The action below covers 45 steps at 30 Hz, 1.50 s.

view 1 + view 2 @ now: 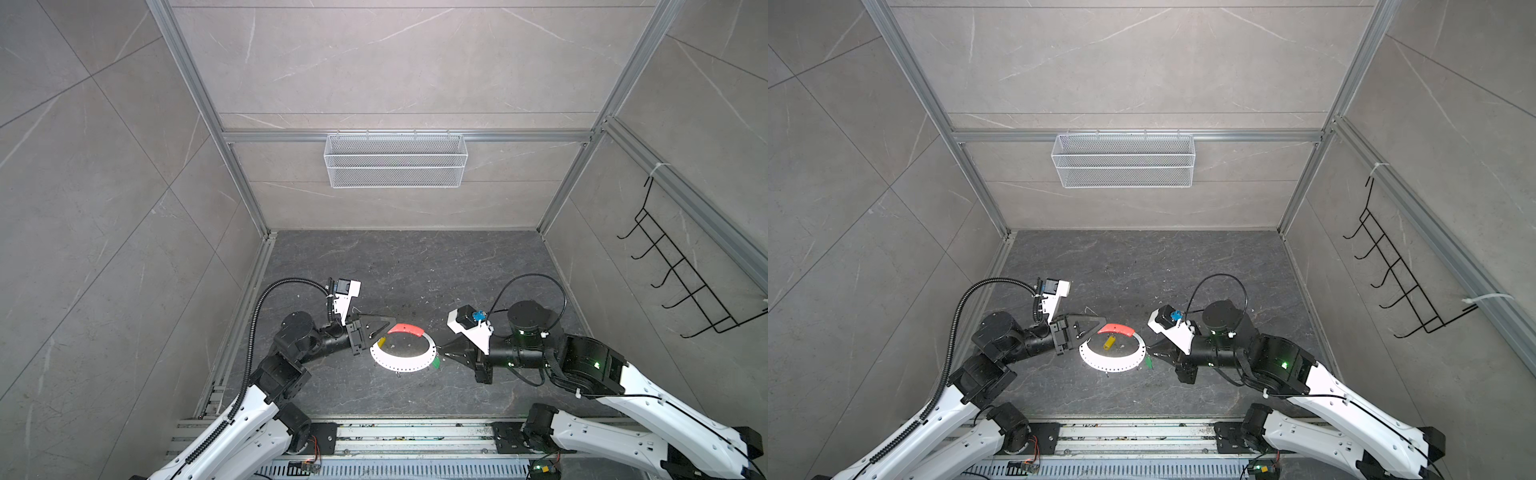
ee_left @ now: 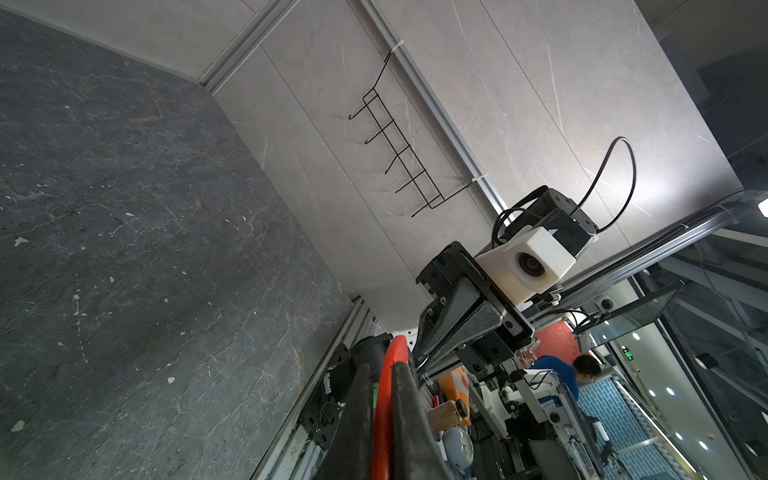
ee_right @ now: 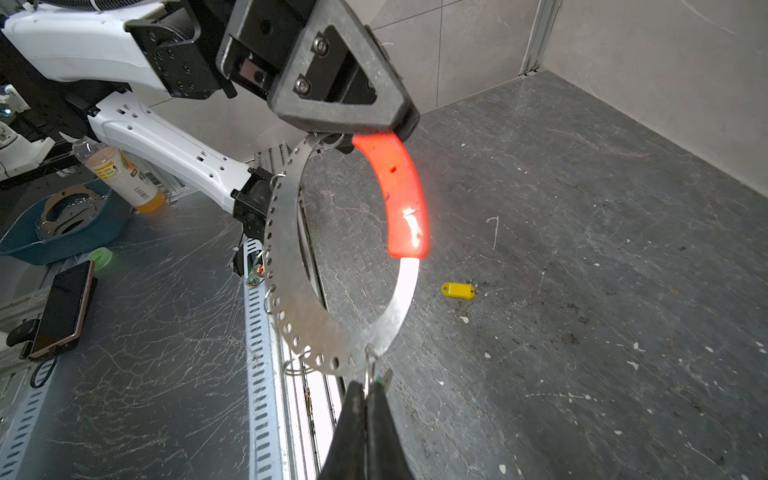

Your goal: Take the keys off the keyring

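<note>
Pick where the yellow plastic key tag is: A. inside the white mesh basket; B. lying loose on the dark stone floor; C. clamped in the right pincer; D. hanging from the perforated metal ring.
B: the yellow plastic key tag lies by itself on the dark stone floor, apart from the perforated metal ring with the red sleeve.

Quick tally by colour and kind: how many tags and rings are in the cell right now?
Yellow tag: 1, on the floor, off the ring
Green tag: 1, at the ring's edge
Keyring: 1, red sleeve on one arc
Total: 3
</note>
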Motion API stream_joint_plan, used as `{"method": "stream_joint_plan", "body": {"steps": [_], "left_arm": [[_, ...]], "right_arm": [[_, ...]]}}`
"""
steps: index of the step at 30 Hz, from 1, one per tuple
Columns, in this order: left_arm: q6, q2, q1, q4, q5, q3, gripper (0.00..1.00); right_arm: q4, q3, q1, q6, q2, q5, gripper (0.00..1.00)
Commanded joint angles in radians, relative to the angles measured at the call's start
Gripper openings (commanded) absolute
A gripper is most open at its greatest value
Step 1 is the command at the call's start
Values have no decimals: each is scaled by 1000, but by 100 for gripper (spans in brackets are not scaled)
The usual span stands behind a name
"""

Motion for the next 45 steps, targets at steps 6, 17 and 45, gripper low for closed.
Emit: {"method": "stream_joint_plan", "body": {"steps": [6,17,45], "left_arm": [[34,26,9,-58,-17,22,0],[22,19,12,-47,-19,13,34],[128,12,0,-45,43,25,51]], "right_arm": [[99,20,11,23,-41,-44,0],[114,12,11,41,-41,-58,0],[154,16,11,148,-5,25,0]]}}
